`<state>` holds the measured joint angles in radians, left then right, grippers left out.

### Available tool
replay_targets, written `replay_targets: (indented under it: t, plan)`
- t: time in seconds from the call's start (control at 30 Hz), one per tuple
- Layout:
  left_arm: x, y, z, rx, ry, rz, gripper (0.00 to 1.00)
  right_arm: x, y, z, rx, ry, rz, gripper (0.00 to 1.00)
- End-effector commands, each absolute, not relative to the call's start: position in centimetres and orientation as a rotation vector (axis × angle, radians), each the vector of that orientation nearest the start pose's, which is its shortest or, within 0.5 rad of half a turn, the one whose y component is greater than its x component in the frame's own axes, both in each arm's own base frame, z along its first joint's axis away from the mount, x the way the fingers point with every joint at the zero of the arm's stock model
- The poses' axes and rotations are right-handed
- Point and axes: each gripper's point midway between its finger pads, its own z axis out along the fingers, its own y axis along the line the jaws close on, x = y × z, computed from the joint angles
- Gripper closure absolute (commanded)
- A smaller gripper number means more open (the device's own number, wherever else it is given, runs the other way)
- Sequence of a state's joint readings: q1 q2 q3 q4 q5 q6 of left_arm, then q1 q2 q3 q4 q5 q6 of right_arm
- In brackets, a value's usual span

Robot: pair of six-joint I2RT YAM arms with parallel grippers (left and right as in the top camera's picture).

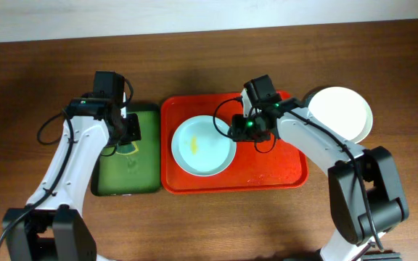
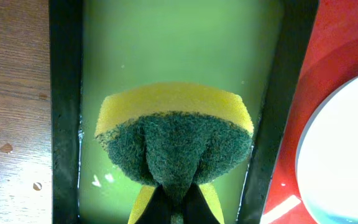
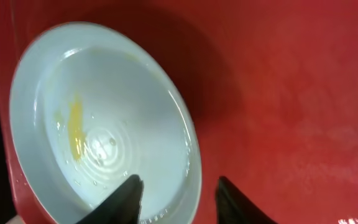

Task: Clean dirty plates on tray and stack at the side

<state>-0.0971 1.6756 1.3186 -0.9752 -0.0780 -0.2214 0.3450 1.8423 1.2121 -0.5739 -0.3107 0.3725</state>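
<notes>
A pale mint-blue plate [image 1: 203,145] with a yellow smear lies on the red tray [image 1: 267,170]. My right gripper [image 1: 239,129] is open at the plate's right rim. In the right wrist view its fingers [image 3: 179,196] straddle the rim of the plate [image 3: 104,124], one over the plate, one over the tray [image 3: 291,93]. A white plate [image 1: 337,110] lies on a mint-blue plate [image 1: 369,127] on the table right of the tray. My left gripper [image 1: 125,136] is shut on a yellow and green sponge [image 2: 174,137], fingers [image 2: 176,208] pinching it.
A dark green tray [image 1: 129,170] with wet liquid stands left of the red tray; it also shows in the left wrist view [image 2: 166,50]. The red tray's edge [image 2: 340,50] and the plate [image 2: 347,155] are at that view's right. Water drops lie on the wooden table [image 2: 11,149].
</notes>
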Motion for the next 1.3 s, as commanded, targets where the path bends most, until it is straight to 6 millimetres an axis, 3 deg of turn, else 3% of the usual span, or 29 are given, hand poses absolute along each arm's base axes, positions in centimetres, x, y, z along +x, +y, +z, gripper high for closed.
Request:
replay_targets:
  t: [0.0,0.03,0.2,0.23,0.27,0.3,0.33,0.47,0.57,0.73,0.9,0.97,1.0,1.07,1.13,1.2,1.27]
  plan:
    - [35.7,-2.4,11.0,-0.171,2.881,0.042,1.00,36.2,18.6,3.2,-0.030,2.870,0.569,0.68]
    - [35.7,-2.4,11.0,-0.171,2.881,0.042,1.00,36.6,17.2,1.9,0.058,2.885,0.448,0.68]
    - [36.1,-2.4,11.1,-0.171,2.867,0.038,1.00,35.4,19.7,0.5,-0.025,2.916,0.470,0.72]
    - [36.1,-2.4,11.1,-0.171,2.867,0.036,1.00,35.3,20.1,0.4,-0.023,2.915,0.458,0.80]
    - [36.0,-3.0,11.1,-0.159,2.871,0.006,1.00,35.1,20.4,0.2,-0.028,2.916,0.444,0.96]
    - [36.0,-3.5,11.1,-0.141,2.873,-0.004,1.00,35.0,20.4,0.2,0.009,2.926,0.448,0.96]
    - [35.9,-4.7,11.1,-0.094,2.873,-0.010,1.00,34.2,20.8,0.2,0.072,2.960,0.502,0.96]
    - [35.9,-8.5,10.1,0.055,2.879,-0.029,1.00,33.6,21.9,0.5,0.057,2.980,0.602,0.96]
    - [35.6,-12.0,7.3,0.189,2.921,-0.028,1.00,33.6,21.9,0.5,0.057,2.980,0.602,0.96]
    - [35.6,-15.0,2.9,0.295,2.972,-0.044,1.00,33.6,21.9,0.5,0.057,2.980,0.602,0.96]
    - [33.6,-18.6,-1.7,0.340,3.100,-0.313,1.00,33.6,21.9,0.5,0.057,2.980,0.601,0.96]
    - [33.5,-19.9,-0.9,0.350,3.091,-0.440,1.00,33.6,21.9,0.5,0.057,2.980,0.601,0.96]
    - [34.2,-21.1,1.0,0.390,3.038,-0.534,1.00,33.6,21.9,0.5,0.057,2.980,0.601,0.96]
    - [35.8,-21.0,3.9,0.383,2.964,-0.507,1.00,33.6,21.9,0.5,0.057,2.980,0.601,0.96]
    - [37.7,-18.6,6.0,0.297,2.904,-0.365,1.00,33.6,21.9,0.5,0.057,2.980,0.601,0.96]
    - [38.3,-16.7,6.0,0.245,2.897,-0.222,1.00,33.6,21.9,0.5,0.057,2.980,0.601,0.96]
    - [37.9,-15.4,4.4,0.191,2.924,-0.125,1.00,33.6,21.8,0.5,0.057,2.980,0.598,0.96]
